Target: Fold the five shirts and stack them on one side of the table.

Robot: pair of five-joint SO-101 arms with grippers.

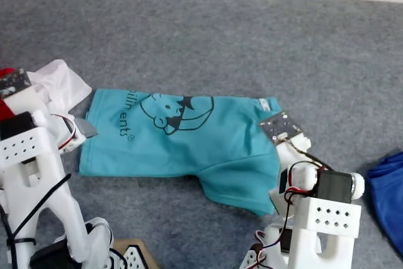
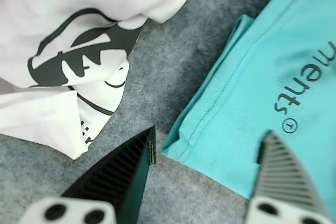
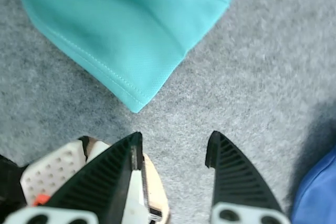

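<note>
High view: grey felt-like table [image 1: 252, 36], both arms at its near edge. Teal short-sleeved cotton shirt with dark print [image 1: 189, 137] lies mid-table, lying flat, folded in half lengthwise, one sleeve jutting toward the right arm. White crumpled shirt with black graphic [image 1: 60, 86] sits just beside the teal shirt's end, by the left arm. Blue cloth heap [image 1: 387, 193] lies at the table's edge, well apart.

Left gripper [image 2: 210, 135]: fingers spread, straddling the teal shirt's hem corner, not yet biting. Right gripper [image 3: 175, 137]: fingers spread over bare felt, just short of the teal sleeve tip.

Risks, as judged: right gripper closing here grabs nothing, since the cloth lies ahead of it. Left gripper may pinch a single layer where the corner doubles under, so the fold drags crooked. White shirt lies close enough to snag.

Left wrist view gives the tucked-under hem corner; high view shows it flat. High view gives the shirt's whole outline.
</note>
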